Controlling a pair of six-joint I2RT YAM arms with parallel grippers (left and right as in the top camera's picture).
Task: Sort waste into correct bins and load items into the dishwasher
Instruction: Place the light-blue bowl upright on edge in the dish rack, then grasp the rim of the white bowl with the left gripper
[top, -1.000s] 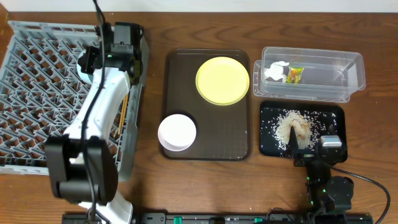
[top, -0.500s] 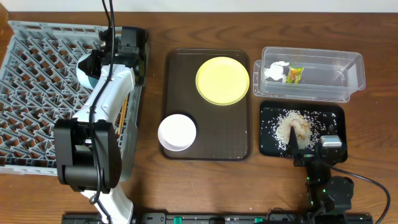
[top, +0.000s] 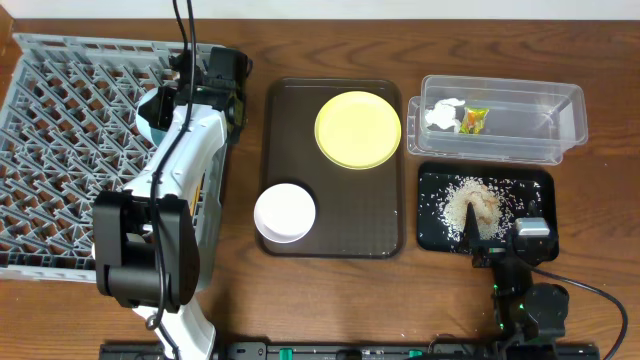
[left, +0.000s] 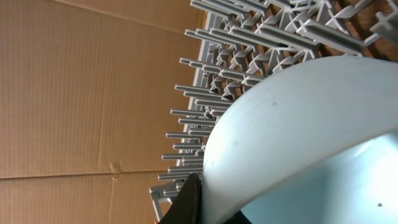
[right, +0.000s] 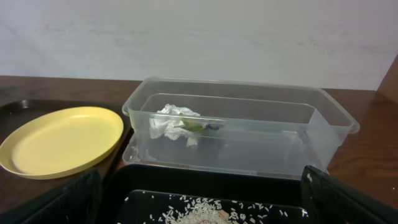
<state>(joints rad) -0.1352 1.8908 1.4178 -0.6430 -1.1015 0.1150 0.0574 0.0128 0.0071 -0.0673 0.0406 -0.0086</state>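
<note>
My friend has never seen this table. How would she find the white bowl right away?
Look at the dark brown tray in the middle of the table. Two round dishes sit on it, and the white bowl is in the near corner on the robot's left. Its neighbour, the yellow plate, is bigger, flat and at the far side.

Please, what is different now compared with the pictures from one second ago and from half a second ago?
The left pincer, gripping the light blue bowl, shifted to the right in the overhead view, toward the right edge of the grey dish rack, and the bowl went with it. Nothing was let go. The yellow plate, the white bowl and the open right pincer stayed as they were.
</note>
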